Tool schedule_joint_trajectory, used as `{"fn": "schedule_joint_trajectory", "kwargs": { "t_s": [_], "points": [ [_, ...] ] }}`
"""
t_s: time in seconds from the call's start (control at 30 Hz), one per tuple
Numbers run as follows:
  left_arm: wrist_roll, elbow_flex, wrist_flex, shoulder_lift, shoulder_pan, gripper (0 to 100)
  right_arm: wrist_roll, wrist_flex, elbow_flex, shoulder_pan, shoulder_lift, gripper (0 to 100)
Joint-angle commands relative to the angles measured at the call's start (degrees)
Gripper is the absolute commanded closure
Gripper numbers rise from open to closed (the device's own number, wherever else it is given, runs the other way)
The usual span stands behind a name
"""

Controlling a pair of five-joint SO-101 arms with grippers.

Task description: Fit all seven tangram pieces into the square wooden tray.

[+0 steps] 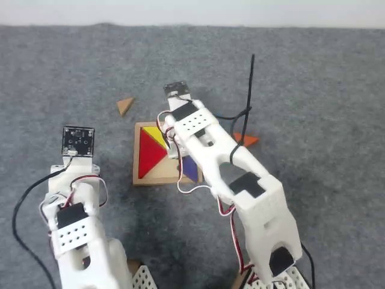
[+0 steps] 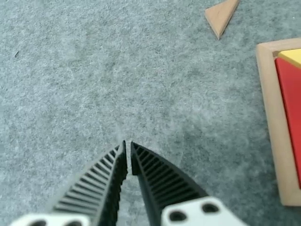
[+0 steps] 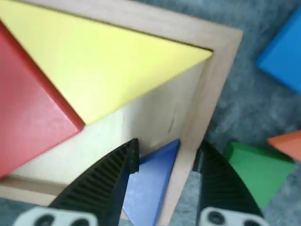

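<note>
The square wooden tray (image 1: 156,180) (image 2: 270,117) (image 3: 207,99) holds a red triangle (image 1: 147,159) (image 3: 28,113) and a yellow triangle (image 1: 155,135) (image 3: 103,66). A dark blue piece (image 1: 190,169) (image 3: 150,188) lies tilted against the tray's right rim. My right gripper (image 3: 167,149) is open and straddles that rim, one finger inside the tray touching the blue piece, the other outside. My left gripper (image 2: 128,142) is shut on nothing, low over the carpet left of the tray. A tan wooden triangle (image 1: 125,106) (image 2: 222,14) lies beyond the tray's far left corner.
Outside the tray's right side lie a green triangle (image 3: 254,172), an orange piece (image 1: 246,139) (image 3: 287,141) and a light blue piece (image 3: 284,52). Grey carpet covers the table. The right arm (image 1: 228,156) hangs over the tray's right half, with its black cable arching above.
</note>
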Motion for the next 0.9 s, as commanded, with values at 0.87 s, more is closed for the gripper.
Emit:
{"fn": "schedule_joint_trajectory", "kwargs": {
  "t_s": [0.87],
  "points": [
    [-0.6,0.2,-1.4,-0.5,0.4,99,3.4,17.6,-17.3,-0.4,-1.1,81.7]
  ]
}}
